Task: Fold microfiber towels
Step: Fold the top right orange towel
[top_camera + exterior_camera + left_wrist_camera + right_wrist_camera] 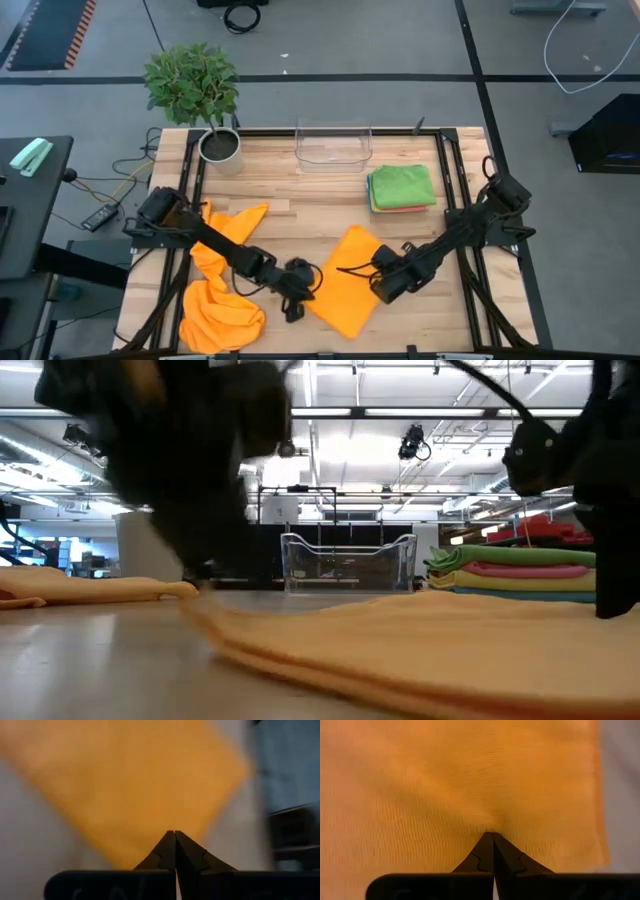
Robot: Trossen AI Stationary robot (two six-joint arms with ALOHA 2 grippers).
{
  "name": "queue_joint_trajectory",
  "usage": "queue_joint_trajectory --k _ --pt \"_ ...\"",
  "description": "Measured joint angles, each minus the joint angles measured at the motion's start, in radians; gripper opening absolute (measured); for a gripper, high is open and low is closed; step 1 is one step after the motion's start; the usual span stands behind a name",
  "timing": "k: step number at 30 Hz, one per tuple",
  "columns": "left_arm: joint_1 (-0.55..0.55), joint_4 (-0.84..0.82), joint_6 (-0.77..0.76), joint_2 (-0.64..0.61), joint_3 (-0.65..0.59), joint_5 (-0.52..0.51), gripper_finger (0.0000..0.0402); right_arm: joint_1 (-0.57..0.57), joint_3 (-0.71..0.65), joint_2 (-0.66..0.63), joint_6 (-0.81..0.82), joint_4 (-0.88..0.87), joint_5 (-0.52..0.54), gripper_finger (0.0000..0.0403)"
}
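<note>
High view: left gripper (296, 300) and right gripper (372, 283) stretch low to opposite edges of the orange towel (345, 283), which lies in front of the folded stack (402, 187).
Left wrist: fingers pressed together, tips gripping the towel's corner.
Right wrist: fingers closed, tips touching the towel (460, 790).

Both slim jointed arms are matte black, with thin black cables looping near the wrists. Each black end effector, left (174, 851) and right (493, 851), has two tapering fingers with notched inner edges above a flat dark crossbar.

Overhead, table-level, two close wrist views
</note>
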Motion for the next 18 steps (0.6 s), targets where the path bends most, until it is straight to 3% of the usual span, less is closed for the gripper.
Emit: queue_joint_trajectory --k 4,9,11,14,18 --pt "0.009 0.193 0.085 -0.016 0.011 0.012 0.0017 -0.048 -0.001 -0.098 -0.067 -0.078 0.004 0.0002" --pt "0.043 0.2 0.199 -0.07 0.044 -0.01 0.0007 -0.038 0.0 -0.244 -0.08 -0.026 0.039 0.0003" --pt "0.053 0.181 0.233 -0.074 0.044 -0.008 0.0006 0.007 0.001 -0.274 -0.069 0.036 0.109 0.0003" --pt "0.055 0.136 0.289 -0.072 0.042 0.046 0.0022 0.087 0.001 -0.273 -0.066 0.159 0.196 0.0003" --pt "0.03 0.048 0.398 -0.066 0.042 0.127 0.0055 0.171 0.002 -0.194 -0.032 0.312 0.212 0.0003"
